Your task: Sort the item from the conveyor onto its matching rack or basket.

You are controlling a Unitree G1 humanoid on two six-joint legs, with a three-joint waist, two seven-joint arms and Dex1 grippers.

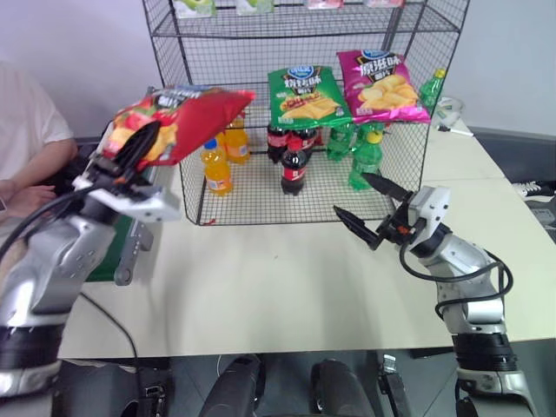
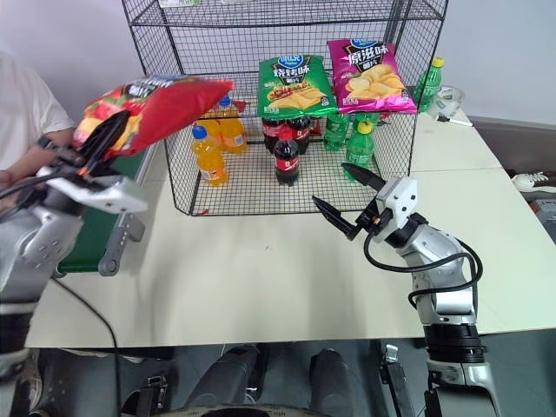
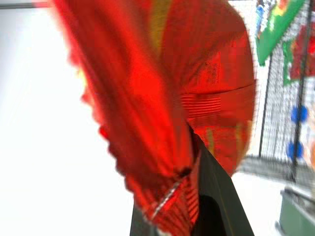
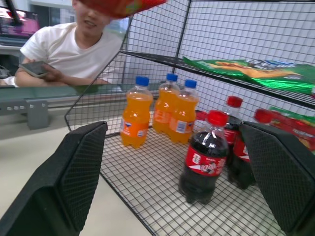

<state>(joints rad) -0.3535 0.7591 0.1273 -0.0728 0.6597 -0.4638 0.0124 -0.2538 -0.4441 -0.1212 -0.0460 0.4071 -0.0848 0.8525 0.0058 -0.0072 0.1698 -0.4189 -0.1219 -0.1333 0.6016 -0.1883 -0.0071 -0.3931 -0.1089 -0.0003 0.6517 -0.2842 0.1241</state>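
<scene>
The left gripper [image 1: 130,149] is clamped on the red crisp bag [image 1: 187,117], holding it up in the air in front of the upper left corner of the black wire rack [image 1: 261,52], above the near end of the green conveyor [image 1: 109,256]; the bag juts out toward the rack, its far end level with the shelf that carries the other bags. On that shelf lie a green crisp bag [image 1: 306,95] and a pink crisp bag [image 1: 380,85], side by side. The bottom tier holds orange soda bottles [image 1: 217,167], cola bottles [image 1: 294,165] and green bottles [image 1: 365,161] (the colas stand in the middle). The right gripper [image 1: 373,213] hovers over the pale table [image 1: 278,278] just in front of the rack, its two black fingers spread wide with nothing between them. A person in a white shirt [image 4: 69,46] sits behind the conveyor.
</scene>
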